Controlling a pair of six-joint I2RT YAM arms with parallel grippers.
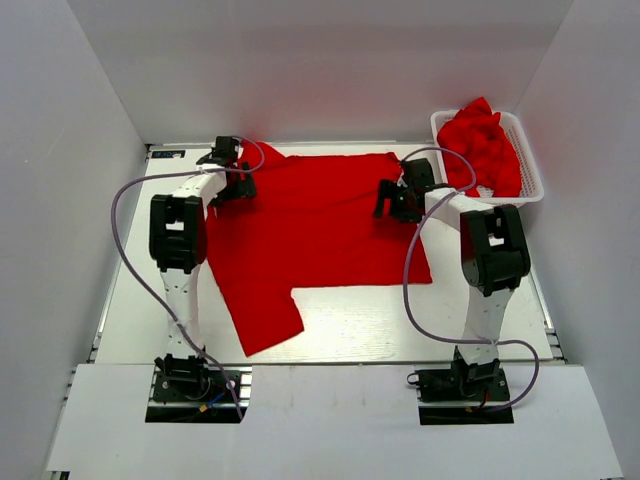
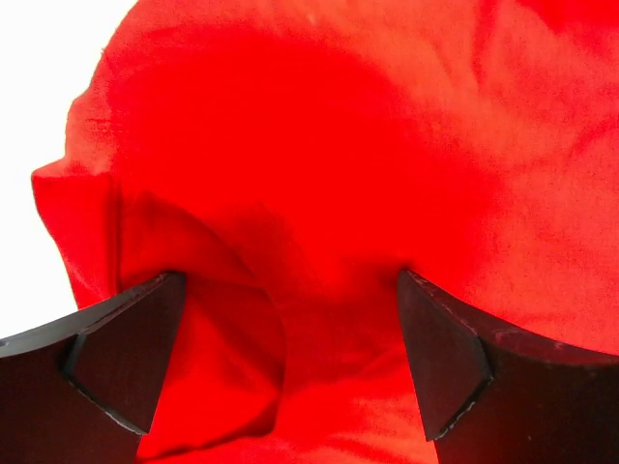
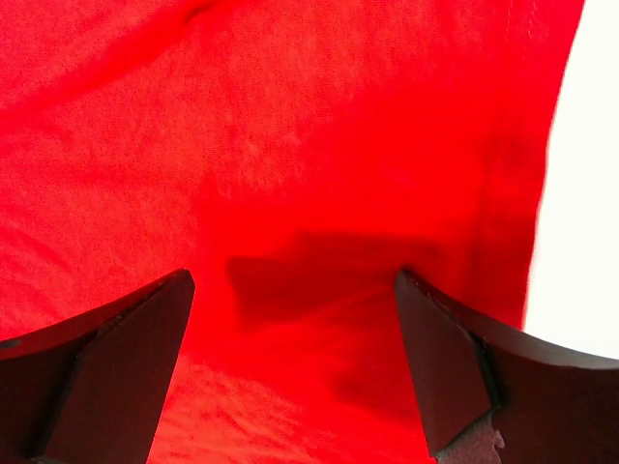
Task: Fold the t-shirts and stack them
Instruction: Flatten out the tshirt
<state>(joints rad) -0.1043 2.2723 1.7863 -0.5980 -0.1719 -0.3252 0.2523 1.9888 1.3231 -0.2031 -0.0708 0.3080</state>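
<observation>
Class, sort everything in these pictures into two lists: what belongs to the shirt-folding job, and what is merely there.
Belongs to the job: spread shirt; crumpled shirts; basket holding them; left hand and right hand, both open over the spread shirt.

Merely there: table; cables.

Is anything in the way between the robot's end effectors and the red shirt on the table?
Nothing visible. The left end effector and right end effector both hang open directly over the spread red fabric t-shirt.
</observation>
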